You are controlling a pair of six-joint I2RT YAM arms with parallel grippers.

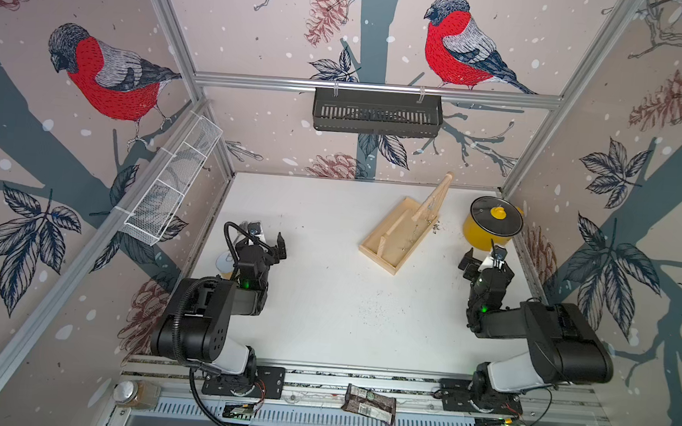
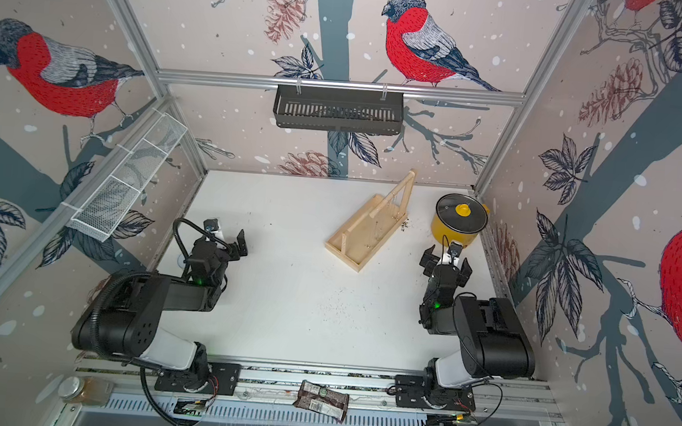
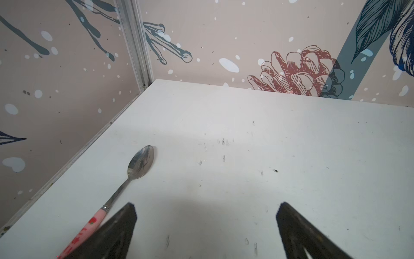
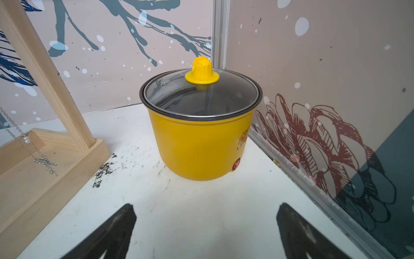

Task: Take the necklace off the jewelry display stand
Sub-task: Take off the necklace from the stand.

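The necklace [image 4: 26,140], a thin silver chain with a small pearl, hangs on the jewelry display stand [image 1: 394,253]. In the right wrist view its lower end reaches down to the tray floor, but I cannot tell if it touches. The stand is of pale wood and sits diagonally on the white table [image 1: 324,304], right of the centre and toward the back wall. Its crossbar runs along the tray.

Some dark crumbs [image 4: 103,170] lie on the table beside the far corner of the tray. Just to the right of the stand, near the right back corner, stands a yellow pot [image 1: 490,230] with a glass lid and a yellow knob.

The right gripper [image 4: 205,208] hovers in front of the pot, apart from it, with jaws spread wide and nothing between them. The left gripper [image 3: 207,208] is on the left side of the table, well apart from the stand, also wide and holding nothing. A spoon [image 3: 141,166] with a pink handle lies on the table beside it.
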